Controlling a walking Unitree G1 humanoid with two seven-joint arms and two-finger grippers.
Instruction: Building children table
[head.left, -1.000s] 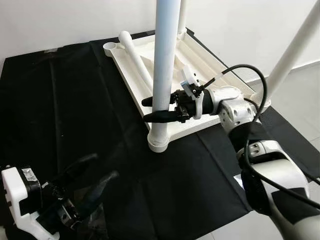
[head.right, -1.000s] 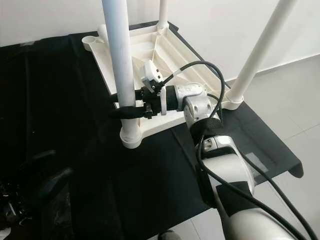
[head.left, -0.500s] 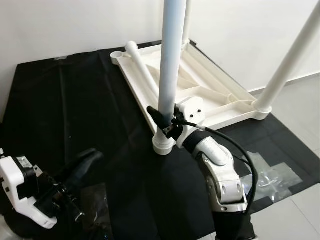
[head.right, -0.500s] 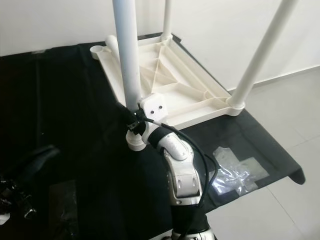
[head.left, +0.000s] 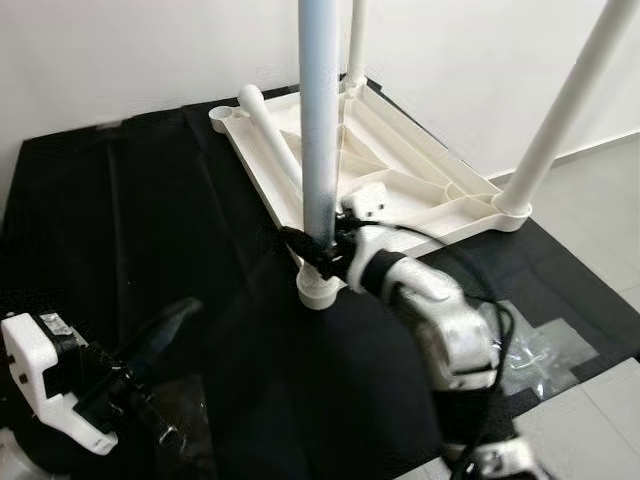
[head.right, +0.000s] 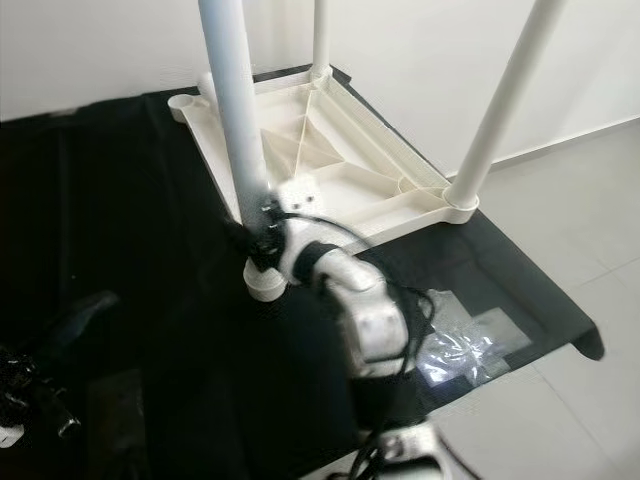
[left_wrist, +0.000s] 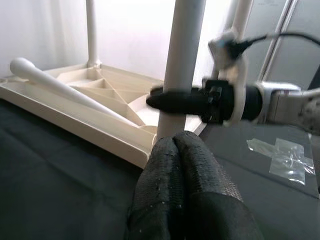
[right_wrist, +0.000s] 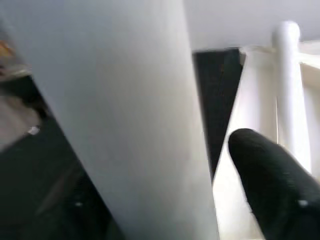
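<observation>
Left eye view: right gripper open around smooth round white leg above ribbed plastic tabletop on black cloth; left gripper closed, empty.

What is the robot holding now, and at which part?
The right pincer is open around, not gripping, the upright white plastic table leg near its lower end, just above the socket. The left pincer holds nothing.

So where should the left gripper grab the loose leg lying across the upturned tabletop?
Probably mid-shaft on the loose leg, coming from above with fingers straddling it. It is a round tube lying flat in the tabletop, so its sides are exposed. The left gripper is shut and must open first.
</observation>
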